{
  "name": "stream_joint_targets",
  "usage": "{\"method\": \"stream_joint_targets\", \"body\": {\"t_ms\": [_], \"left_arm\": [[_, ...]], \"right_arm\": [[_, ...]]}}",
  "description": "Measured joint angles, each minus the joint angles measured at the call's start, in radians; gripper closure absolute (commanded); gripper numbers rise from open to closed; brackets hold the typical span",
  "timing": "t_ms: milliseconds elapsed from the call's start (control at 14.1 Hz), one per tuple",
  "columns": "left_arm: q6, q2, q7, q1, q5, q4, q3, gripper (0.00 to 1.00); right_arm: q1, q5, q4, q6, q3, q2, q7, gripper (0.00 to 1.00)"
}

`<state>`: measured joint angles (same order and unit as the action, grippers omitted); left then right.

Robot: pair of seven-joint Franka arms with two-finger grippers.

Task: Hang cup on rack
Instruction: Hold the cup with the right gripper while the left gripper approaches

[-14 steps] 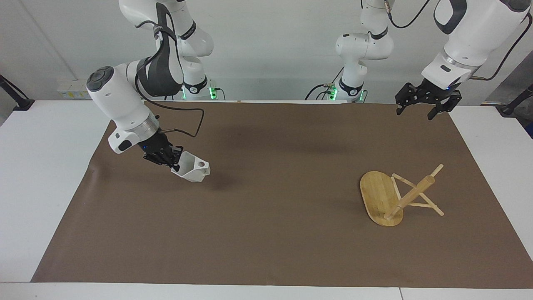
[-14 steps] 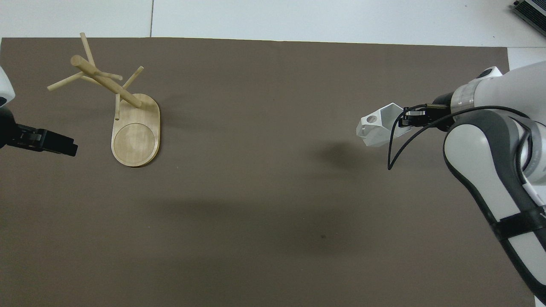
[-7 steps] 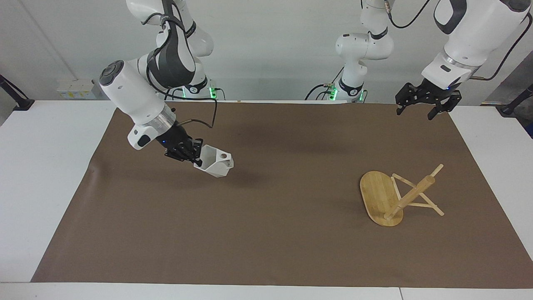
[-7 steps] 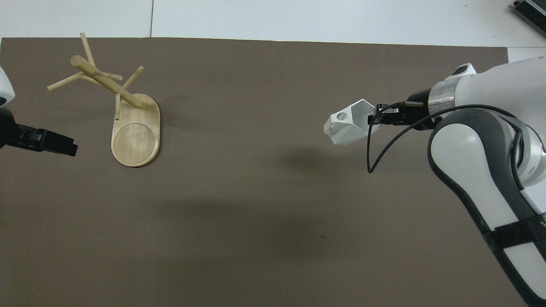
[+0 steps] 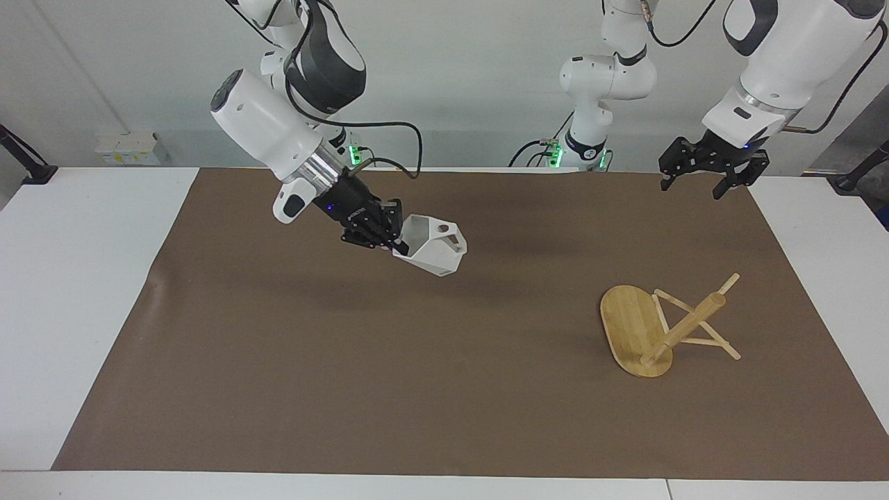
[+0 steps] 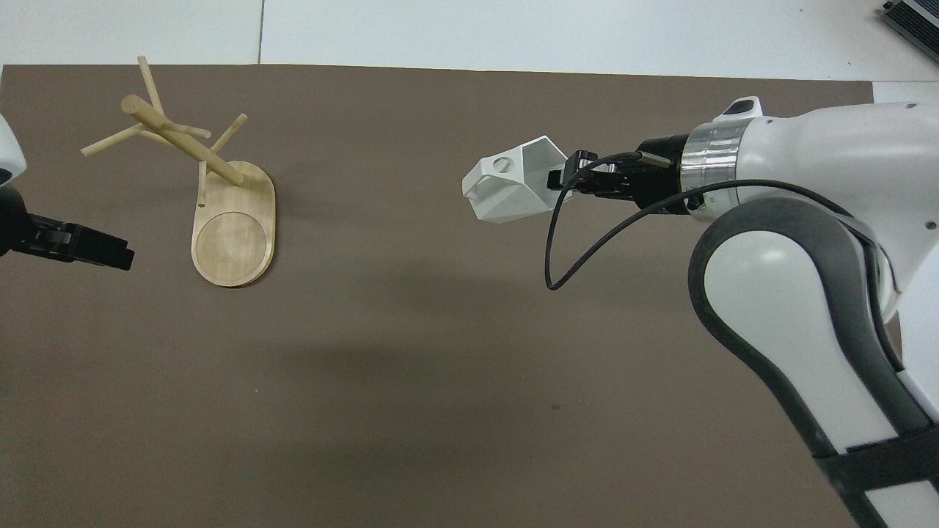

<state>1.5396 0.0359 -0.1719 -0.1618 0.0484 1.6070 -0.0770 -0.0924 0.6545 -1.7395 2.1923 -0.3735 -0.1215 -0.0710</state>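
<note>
The white faceted cup (image 5: 436, 253) (image 6: 506, 192) hangs tilted in the air over the middle of the brown mat, its pierced handle turned up. My right gripper (image 5: 397, 244) (image 6: 562, 179) is shut on the cup's rim. The bamboo rack (image 5: 633, 330) (image 6: 233, 233) stands on its oval base toward the left arm's end of the table, with its post and thin pegs bare. My left gripper (image 5: 694, 186) (image 6: 110, 253) waits open over the mat's left side, nearer to the robots than the rack, and holds nothing.
The brown mat (image 5: 444, 389) covers most of the white table (image 5: 76, 292). A black cable (image 6: 579, 242) loops from my right wrist. Bare mat lies between the cup and the rack.
My right arm has lifted the cup higher and carried it across the mat toward the rack. The left arm and the rack have not moved.
</note>
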Motion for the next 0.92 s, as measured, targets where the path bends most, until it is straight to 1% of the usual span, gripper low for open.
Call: {"method": "stream_joint_targets", "body": {"t_ms": [142, 355, 638, 780, 922], "left_arm": [[0.014, 0.003, -0.079, -0.001, 0.02, 0.0, 0.003, 0.0], [0.053, 0.003, -0.226, -0.001, 0.083, 0.002, 0.005, 0.0], [0.1, 0.003, -0.478, -0.006, 0.173, 0.015, 0.014, 0.0], [0.116, 0.002, -0.568, -0.021, 0.21, 0.023, 0.024, 0.0], [0.127, 0.003, -0.656, -0.043, 0.249, 0.026, 0.031, 0.0]], "right_arm": [[-0.001, 0.01, 0.016, -0.009, -0.006, 0.008, 0.0, 1.0], [0.0, 0.021, 0.033, -0.009, -0.043, 0.008, 0.002, 1.0], [-0.002, 0.022, 0.046, -0.005, -0.056, 0.008, 0.003, 1.0], [-0.002, 0.022, 0.046, 0.018, -0.057, 0.005, 0.003, 1.0], [-0.001, 0.022, 0.045, 0.058, -0.075, -0.01, 0.003, 1.0]]}}
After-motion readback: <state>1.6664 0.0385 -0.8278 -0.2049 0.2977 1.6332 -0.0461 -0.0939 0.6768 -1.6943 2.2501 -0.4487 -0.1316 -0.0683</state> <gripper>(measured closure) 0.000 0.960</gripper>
